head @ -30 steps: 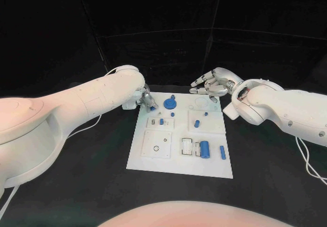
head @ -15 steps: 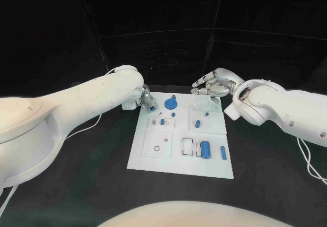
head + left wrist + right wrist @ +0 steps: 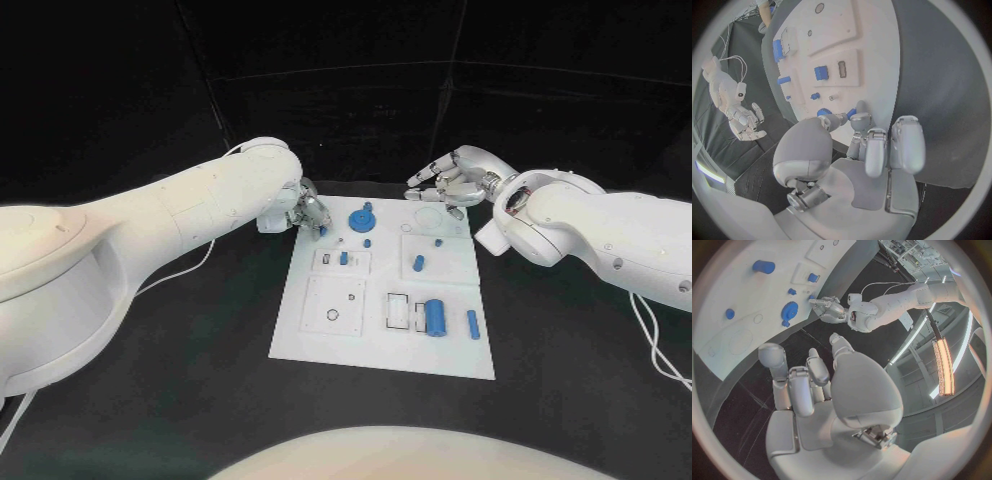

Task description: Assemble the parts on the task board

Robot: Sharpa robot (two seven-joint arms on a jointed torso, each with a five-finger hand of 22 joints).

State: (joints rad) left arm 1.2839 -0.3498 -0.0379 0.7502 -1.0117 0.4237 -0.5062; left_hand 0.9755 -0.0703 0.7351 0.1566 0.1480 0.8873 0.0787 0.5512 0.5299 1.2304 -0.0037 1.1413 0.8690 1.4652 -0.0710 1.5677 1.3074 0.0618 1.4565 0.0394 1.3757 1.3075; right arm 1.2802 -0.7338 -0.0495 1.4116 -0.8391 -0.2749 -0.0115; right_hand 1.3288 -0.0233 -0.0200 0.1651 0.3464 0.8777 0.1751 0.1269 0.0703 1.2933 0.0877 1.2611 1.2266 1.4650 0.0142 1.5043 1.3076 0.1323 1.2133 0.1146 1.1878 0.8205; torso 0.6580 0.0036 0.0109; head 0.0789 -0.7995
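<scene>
The white task board (image 3: 378, 335) lies in the middle of the table. My left hand (image 3: 306, 212) hovers at its far left corner and pinches a small blue part (image 3: 323, 231) between thumb and a finger; the left wrist view shows that blue part (image 3: 852, 113) at the fingertips (image 3: 862, 121). A round blue part (image 3: 361, 217) sits just beside it on the board. My right hand (image 3: 453, 180) hangs over the board's far right corner, its fingers loosely bent and apart, with nothing in it (image 3: 811, 390).
Other blue parts stay on the board: a short peg (image 3: 417, 263), a thick cylinder (image 3: 434, 314) and a thin pin (image 3: 470, 322). Black table surrounds the board on every side.
The right hand has stayed still over the board's far right corner. The left hand keeps its pinch on the blue part in the same place.
</scene>
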